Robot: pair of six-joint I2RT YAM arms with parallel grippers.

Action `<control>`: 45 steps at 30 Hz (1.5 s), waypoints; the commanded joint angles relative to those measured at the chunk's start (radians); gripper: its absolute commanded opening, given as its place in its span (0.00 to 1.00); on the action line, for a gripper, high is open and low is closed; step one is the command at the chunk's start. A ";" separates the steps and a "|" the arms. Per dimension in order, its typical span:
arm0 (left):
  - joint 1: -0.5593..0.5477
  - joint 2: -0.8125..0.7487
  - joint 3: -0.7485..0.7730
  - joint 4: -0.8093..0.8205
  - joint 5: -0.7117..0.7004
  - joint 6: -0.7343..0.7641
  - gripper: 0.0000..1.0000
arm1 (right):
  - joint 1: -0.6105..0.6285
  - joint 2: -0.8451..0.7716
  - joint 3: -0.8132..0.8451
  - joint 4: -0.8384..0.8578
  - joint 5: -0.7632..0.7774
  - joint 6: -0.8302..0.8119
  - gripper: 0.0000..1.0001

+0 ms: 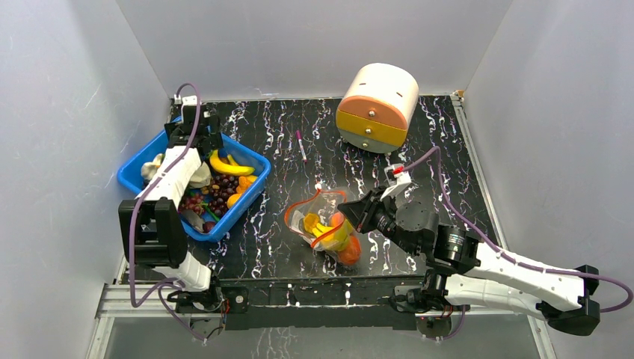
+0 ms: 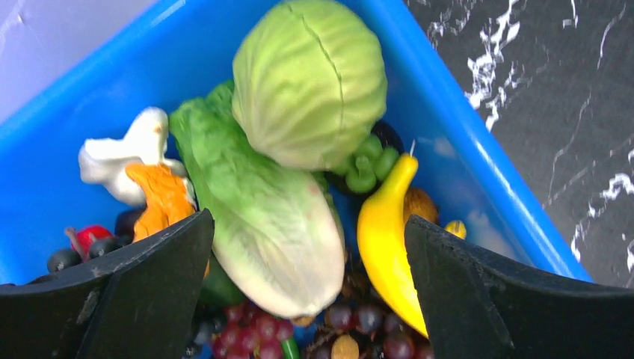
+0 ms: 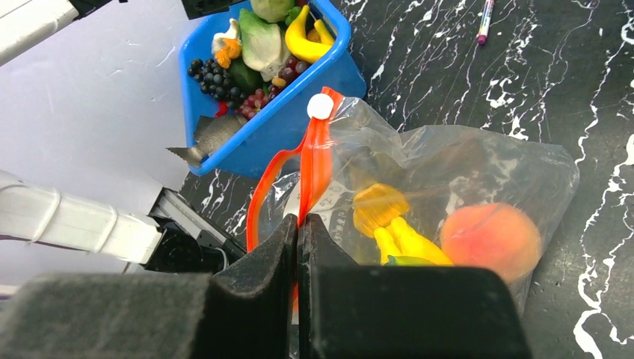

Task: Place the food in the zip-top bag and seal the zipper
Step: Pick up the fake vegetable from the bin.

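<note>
Left gripper [image 2: 305,224] is wide open and holding nothing. It hangs over the far end of the blue bin [image 2: 463,134]. Directly under it in the left wrist view are the cabbage [image 2: 310,82], a lettuce [image 2: 262,217], a banana [image 2: 385,239] and grapes [image 2: 366,321] at the bottom. I can't tell if the fingers [image 2: 149,284] touch any of the food.

Right gripper [image 3: 299,224] is closed tight, pinching the zipper [image 3: 318,161]. The red strip runs straight into the jaws. A white slider [image 3: 321,106] sits at the strip's far end.

Bag [image 1: 321,217] is held up by the right gripper mid-front, between the bin and the right arm and well apart from the bin. From the top I see the strip looped apart, so the mouth is open and not sealed. Inside are a peach [image 3: 490,239] and a yellow piece [image 3: 407,243] beside it. The rest is blurred through the plastic.

Most of the food is in the bin. Behind the bag, a pen [image 1: 301,146] lies on the table, and a round drawer unit [image 1: 377,105] stands at the back right.
</note>
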 commanded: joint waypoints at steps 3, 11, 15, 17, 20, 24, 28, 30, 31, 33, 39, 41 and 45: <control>0.032 0.066 0.064 0.111 -0.009 0.069 0.98 | 0.005 -0.024 0.054 0.038 0.056 -0.030 0.00; 0.048 0.195 0.156 0.129 -0.015 0.093 0.98 | 0.005 -0.011 0.060 0.039 0.071 -0.052 0.00; 0.048 0.240 0.173 0.127 -0.051 0.106 0.98 | 0.005 -0.008 0.062 0.038 0.075 -0.058 0.00; 0.048 0.260 0.173 0.132 -0.071 0.108 0.98 | 0.005 -0.010 0.061 0.039 0.081 -0.058 0.00; 0.048 0.287 0.181 0.131 -0.088 0.111 0.98 | 0.005 -0.014 0.059 0.039 0.092 -0.062 0.00; 0.048 0.312 0.191 0.138 -0.126 0.122 0.98 | 0.004 -0.013 0.063 0.038 0.098 -0.070 0.00; 0.048 0.315 0.199 0.137 -0.123 0.126 0.91 | 0.005 -0.012 0.063 0.035 0.102 -0.074 0.00; 0.049 0.314 0.214 0.115 -0.116 0.124 0.84 | 0.005 -0.011 0.065 0.031 0.103 -0.075 0.00; 0.048 0.308 0.218 0.105 -0.113 0.120 0.77 | 0.005 -0.012 0.067 0.029 0.104 -0.076 0.00; 0.048 0.292 0.217 0.094 -0.110 0.114 0.71 | 0.005 -0.014 0.068 0.026 0.104 -0.075 0.00; 0.046 0.181 0.200 0.039 -0.085 0.070 0.64 | 0.005 -0.026 0.043 0.037 0.097 -0.056 0.00; 0.044 0.131 0.184 0.014 -0.057 0.036 0.62 | 0.005 -0.025 0.036 0.040 0.092 -0.047 0.00; 0.043 0.032 0.144 -0.041 -0.002 -0.023 0.58 | 0.005 -0.017 0.028 0.054 0.074 -0.040 0.00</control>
